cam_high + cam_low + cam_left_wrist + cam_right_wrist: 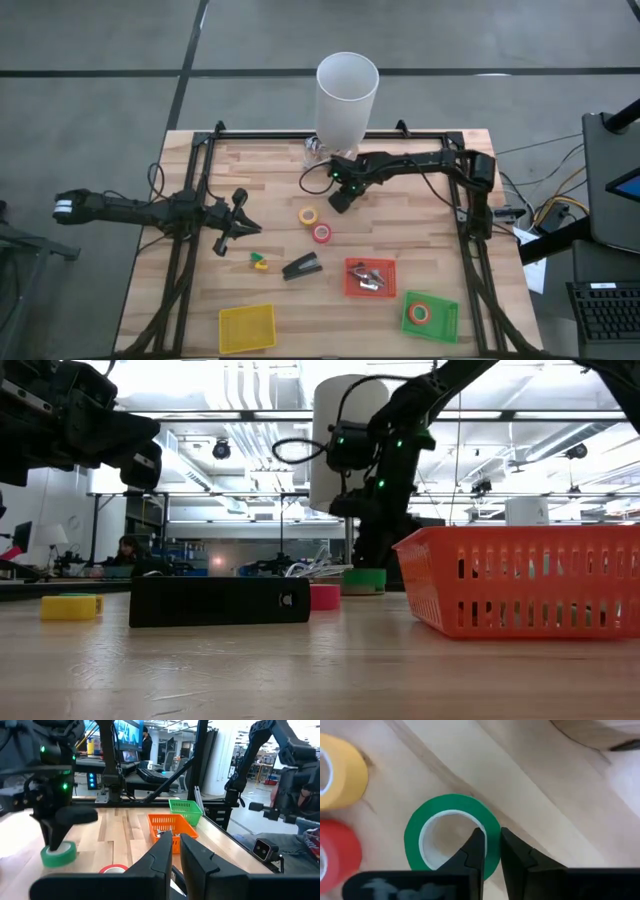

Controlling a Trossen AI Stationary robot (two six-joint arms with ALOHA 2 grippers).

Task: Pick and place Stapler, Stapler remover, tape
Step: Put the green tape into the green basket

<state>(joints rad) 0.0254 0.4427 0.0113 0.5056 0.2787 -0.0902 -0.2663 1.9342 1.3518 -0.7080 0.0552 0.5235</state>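
My right gripper (340,200) points down at a green tape roll (412,840), shut on its wall. The roll is in front of the white cylinder (347,95). A yellow roll (308,215) and a red roll (321,233) lie flat beside it. The black stapler (301,267) lies on its side nearer the front edge. A small yellow-and-green piece (260,262) is left of the stapler, and grey metal pieces (370,278) lie in the orange basket. I cannot tell which is the stapler remover. My left gripper (245,222) waits level at the left, shut on nothing. My right gripper has one finger (475,851) inside the green roll's hollow and the other outside, with the ring's wall (492,851) pinched between them. The fingers come from above, slanting down. In the low view the roll (365,581) is held a little above the table.
An orange basket (352,290) stands right of the stapler. A green basket (445,322) holding a red-orange roll is at the front right. A yellow basket (247,328) is at the front left. The tall white cylinder stands at the far edge, close behind my right gripper.
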